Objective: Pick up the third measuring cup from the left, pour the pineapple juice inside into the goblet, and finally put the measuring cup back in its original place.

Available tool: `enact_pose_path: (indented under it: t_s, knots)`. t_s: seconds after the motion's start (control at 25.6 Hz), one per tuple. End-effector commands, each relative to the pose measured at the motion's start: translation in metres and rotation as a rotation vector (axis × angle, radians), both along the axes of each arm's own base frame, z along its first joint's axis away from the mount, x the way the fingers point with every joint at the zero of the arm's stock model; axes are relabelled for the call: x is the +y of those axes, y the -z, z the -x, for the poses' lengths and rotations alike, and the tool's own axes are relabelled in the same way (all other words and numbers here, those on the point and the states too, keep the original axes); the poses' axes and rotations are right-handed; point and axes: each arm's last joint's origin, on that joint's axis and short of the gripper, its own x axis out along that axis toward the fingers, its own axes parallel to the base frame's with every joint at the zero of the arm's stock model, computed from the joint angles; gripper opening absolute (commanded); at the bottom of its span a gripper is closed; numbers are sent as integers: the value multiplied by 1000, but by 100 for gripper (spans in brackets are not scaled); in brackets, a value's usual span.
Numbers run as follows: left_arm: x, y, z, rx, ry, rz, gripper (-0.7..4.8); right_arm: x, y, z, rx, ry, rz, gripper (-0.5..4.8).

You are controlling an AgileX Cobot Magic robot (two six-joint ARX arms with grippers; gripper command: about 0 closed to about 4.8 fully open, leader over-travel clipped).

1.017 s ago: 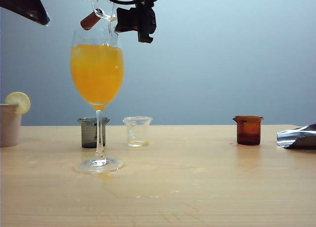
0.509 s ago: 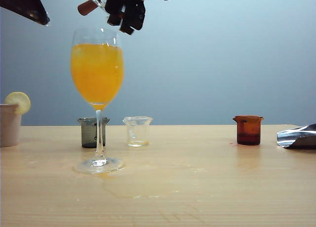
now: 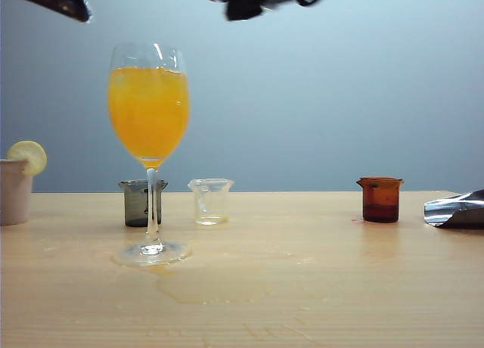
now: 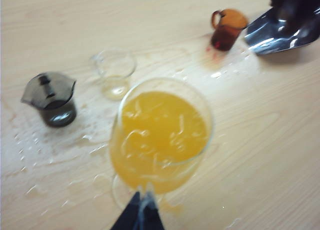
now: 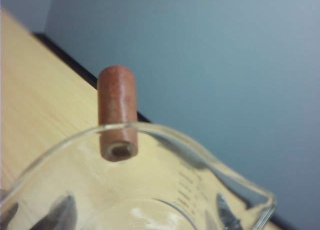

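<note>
The goblet [image 3: 149, 106] stands on the left of the table, its bowl nearly full of orange liquid [image 4: 160, 135]. In the right wrist view my right gripper [image 5: 145, 217] is shut on the third measuring cup [image 5: 200, 165], a clear cup with printed marks and a brown stub handle [image 5: 117, 110]. No pineapple juice shows inside it. In the exterior view the right gripper [image 3: 246, 4] hangs at the top edge, right of the goblet, and the cup is out of frame there. My left gripper [image 3: 72, 7] is high above the goblet, its dark fingers [image 4: 141, 215] together and holding nothing.
Behind the goblet stand a grey cup [image 3: 142, 203] and a clear flared cup [image 3: 210, 200]. An amber cup [image 3: 380, 199] and a silvery object [image 3: 456, 209] are at the right. A pale cup with a lemon slice [image 3: 15, 189] sits far left. Wet patches [image 3: 212, 280] mark the wood.
My right gripper has carried the measuring cup up and to the right, away from over the goblet's rim, rolling the wrist. The cup has left the exterior view.
</note>
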Motion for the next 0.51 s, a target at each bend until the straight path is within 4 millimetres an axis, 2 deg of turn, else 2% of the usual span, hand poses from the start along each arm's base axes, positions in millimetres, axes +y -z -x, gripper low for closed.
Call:
enact_pose_path:
  t_s: [0.04, 0.12, 0.2, 0.39, 0.43, 0.47, 0.51]
  knots:
    - [-1, -5, -1, -34, 23, 32, -5, -23, 1, -8, 76, 33, -213, 103]
    - [-1, -6, -1, -36, 22, 33, -5, -35, 11, -14, 105, 65, -276, 103]
    - [-1, -6, -1, -37, 22, 34, -5, -48, 36, -19, 137, 59, -383, 103]
    - [-1, -6, -1, -38, 24, 35, -5, -45, 81, -23, 171, 63, -389, 103]
    - [-1, -6, -1, -38, 24, 35, -5, -41, 100, -29, 190, 67, -391, 103]
    - [-1, -6, -1, -37, 24, 34, -5, -40, 107, -32, 190, 73, -391, 103]
    - [-1, -6, -1, -37, 24, 34, -5, -37, 123, -39, 183, 89, -395, 103]
